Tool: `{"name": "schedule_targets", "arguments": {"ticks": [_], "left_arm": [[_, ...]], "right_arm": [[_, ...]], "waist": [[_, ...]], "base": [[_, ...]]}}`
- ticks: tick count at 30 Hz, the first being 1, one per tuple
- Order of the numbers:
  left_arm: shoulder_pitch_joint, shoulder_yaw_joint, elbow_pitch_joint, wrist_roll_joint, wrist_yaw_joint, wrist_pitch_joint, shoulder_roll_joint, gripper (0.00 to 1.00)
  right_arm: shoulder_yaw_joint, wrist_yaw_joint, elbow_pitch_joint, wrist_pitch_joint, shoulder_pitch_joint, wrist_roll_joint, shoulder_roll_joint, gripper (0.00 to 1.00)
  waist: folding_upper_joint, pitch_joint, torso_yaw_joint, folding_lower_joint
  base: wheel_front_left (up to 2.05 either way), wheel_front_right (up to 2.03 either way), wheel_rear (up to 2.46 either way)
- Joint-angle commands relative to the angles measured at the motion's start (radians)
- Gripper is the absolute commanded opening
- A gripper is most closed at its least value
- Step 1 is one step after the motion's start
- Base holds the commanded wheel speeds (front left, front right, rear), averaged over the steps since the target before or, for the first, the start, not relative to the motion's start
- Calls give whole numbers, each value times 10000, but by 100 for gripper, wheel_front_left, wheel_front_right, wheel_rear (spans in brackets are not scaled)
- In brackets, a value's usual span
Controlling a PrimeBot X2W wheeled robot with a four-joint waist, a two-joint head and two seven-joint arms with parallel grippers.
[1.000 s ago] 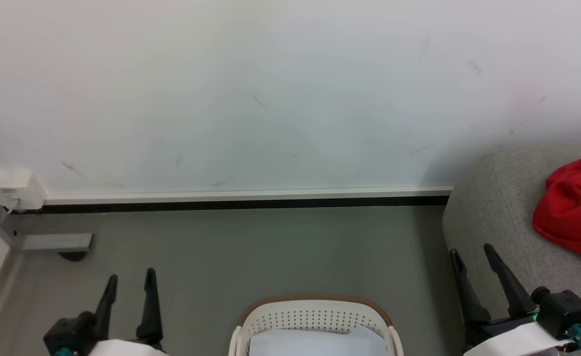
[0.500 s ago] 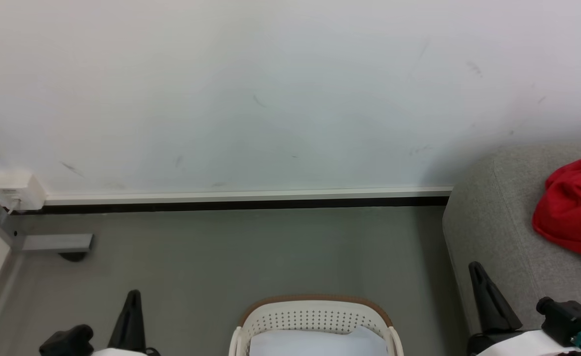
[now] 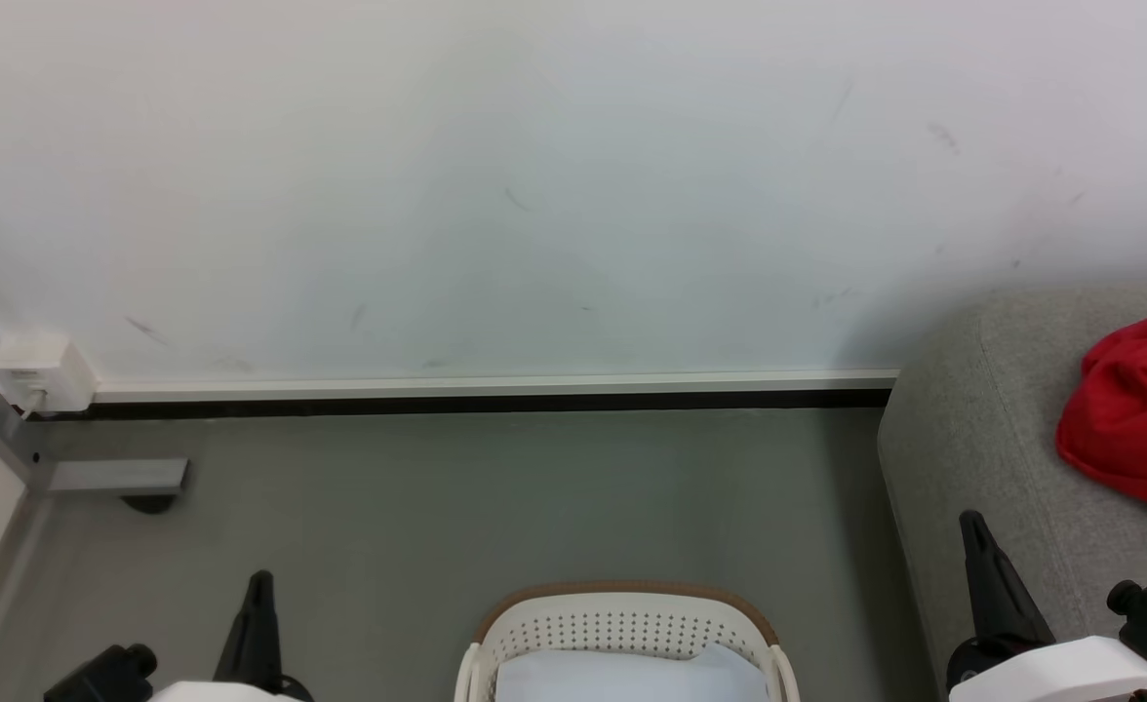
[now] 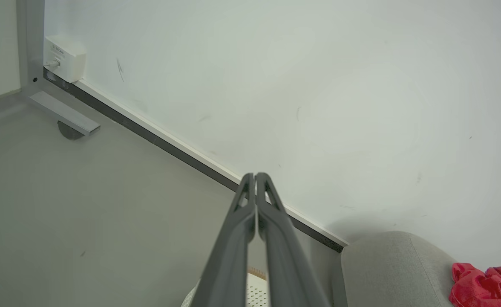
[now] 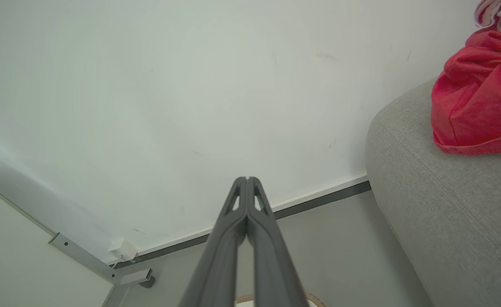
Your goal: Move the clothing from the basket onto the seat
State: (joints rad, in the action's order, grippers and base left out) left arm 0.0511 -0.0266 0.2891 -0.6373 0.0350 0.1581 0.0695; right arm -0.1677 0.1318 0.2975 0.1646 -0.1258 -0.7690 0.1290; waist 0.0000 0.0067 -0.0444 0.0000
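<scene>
Looks basically done: the red clothing [image 3: 1134, 424] sits on the grey seat [image 3: 983, 458] at right, the visible bit of the basket [image 3: 622, 624] holds a white cloth [image 3: 622, 680], and the left gripper [image 3: 260, 585] and right gripper [image 3: 971, 522] are both pressed together, empty.

White wall [image 3: 534, 195], grey floor [image 3: 486, 487] (small wall box [image 3: 42, 371])

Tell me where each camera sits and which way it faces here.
Head view: on the head, facing forward and down at wall, floor, basket and seat; left hand lower left, right hand lower right, both shut.
Left wrist view: on the left wrist, looking along its closed fingers toward the wall's base.
Right wrist view: on the right wrist, along its closed fingers toward the wall.
Shared: all three show the red clothing on the seat.
</scene>
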Motion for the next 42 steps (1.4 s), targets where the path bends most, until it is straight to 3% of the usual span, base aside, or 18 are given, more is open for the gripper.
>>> {"name": "schedule_targets", "arguments": {"ticks": [1, 42], "left_arm": [[236, -81, -174, -367, 65, -78, 29, 0], [450, -499, -331, -5129, 529, -1423, -77, 0]], "right_arm": [[144, -4, -170, -82, -92, -349, 20, 0], [1445, -10, -379, -1406, 59, -4521, -337, 0]], "waist": [[0, -1, 6, 0], [0, -14, 178, 0]], "base": [[0, 0, 0], [0, 0, 0]]}}
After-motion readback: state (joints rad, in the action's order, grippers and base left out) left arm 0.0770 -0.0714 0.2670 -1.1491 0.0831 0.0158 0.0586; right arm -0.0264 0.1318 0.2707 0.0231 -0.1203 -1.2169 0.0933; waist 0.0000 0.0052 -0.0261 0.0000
